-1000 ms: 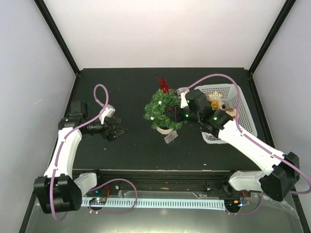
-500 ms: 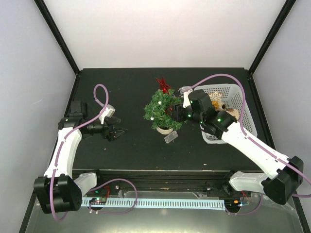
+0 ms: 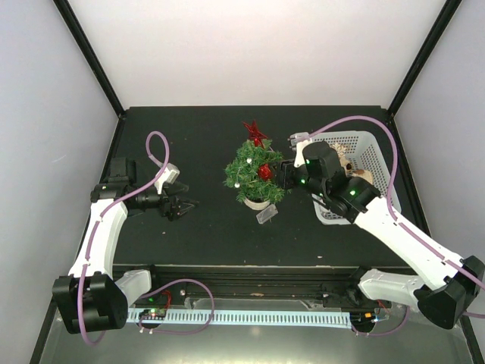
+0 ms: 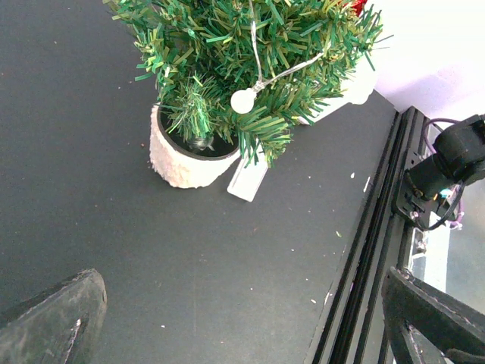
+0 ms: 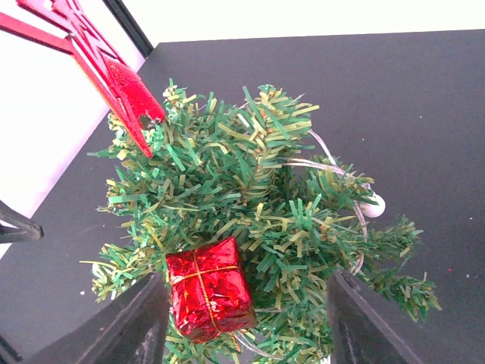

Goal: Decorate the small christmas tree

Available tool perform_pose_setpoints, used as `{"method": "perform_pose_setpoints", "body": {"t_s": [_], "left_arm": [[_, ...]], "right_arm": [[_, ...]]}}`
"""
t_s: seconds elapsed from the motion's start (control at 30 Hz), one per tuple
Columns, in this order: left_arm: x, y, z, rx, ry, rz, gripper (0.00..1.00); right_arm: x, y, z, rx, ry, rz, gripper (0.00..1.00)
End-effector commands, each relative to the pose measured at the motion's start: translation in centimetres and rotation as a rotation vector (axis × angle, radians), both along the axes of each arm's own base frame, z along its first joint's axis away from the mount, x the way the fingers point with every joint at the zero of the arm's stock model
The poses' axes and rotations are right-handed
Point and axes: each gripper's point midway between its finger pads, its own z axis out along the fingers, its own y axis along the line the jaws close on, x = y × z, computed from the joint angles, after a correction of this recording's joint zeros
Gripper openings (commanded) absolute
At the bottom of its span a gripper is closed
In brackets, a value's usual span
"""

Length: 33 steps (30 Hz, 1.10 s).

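— Surroundings?
— White plastic mesh basket (image 3: 362, 139) behind the right gripper (image 5: 244, 287). Red foil gift box (image 5: 210, 296) lies between its parted fingers, on the small dark-green christmas tree (image 5: 258, 205).
— Left gripper (image 3: 188, 206)?
— Spread wide, tree well ahead of its fingers.

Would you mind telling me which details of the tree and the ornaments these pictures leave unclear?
Top view: the right arm covers much of the white mesh basket; its ornaments are too small to name.
Left wrist view: branches overlap the pale tag; any print is unreadable.
Right wrist view: the top-left edge cuts off the red star; needles of the small christmas tree hide how the red gift box is attached.
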Motion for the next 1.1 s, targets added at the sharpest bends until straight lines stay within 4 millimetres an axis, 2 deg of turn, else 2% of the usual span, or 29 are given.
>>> {"method": "perform_pose_setpoints", "body": {"t_s": [0.0, 0.1, 0.33, 0.6, 0.73, 0.83, 1.07], "left_arm": [[0.1, -0.2, 1.4, -0.023, -0.037, -0.022, 0.99], [0.2, -0.1, 1.4, -0.024, -0.035, -0.021, 0.99], [0.2, -0.2, 1.3, -0.026, -0.027, -0.025, 0.99], [0.1, -0.2, 1.4, -0.025, -0.032, -0.026, 0.99], [0.1, -0.2, 1.4, -0.023, -0.036, -0.025, 0.99], [0.1, -0.2, 1.4, -0.023, -0.035, -0.025, 0.99], [0.2, -0.2, 1.4, -0.025, -0.031, -0.025, 0.99]], "right_arm": [[0.0, -0.6, 1.2, -0.002, -0.036, -0.02, 0.55], [-0.4, 0.1, 0.8, 0.007, -0.015, 0.019, 0.42], [-1.0, 1.3, -0.6, 0.017, 0.038, 0.083, 0.33], [-0.7, 2.3, -2.5, -0.002, 0.087, 0.108, 0.34], [-0.5, 2.3, -2.7, -0.013, 0.092, 0.099, 0.34], [-0.2, 1.5, -2.2, -0.025, 0.072, 0.059, 0.34], [0.1, -1.4, 0.4, -0.037, -0.017, -0.06, 0.44]]}}
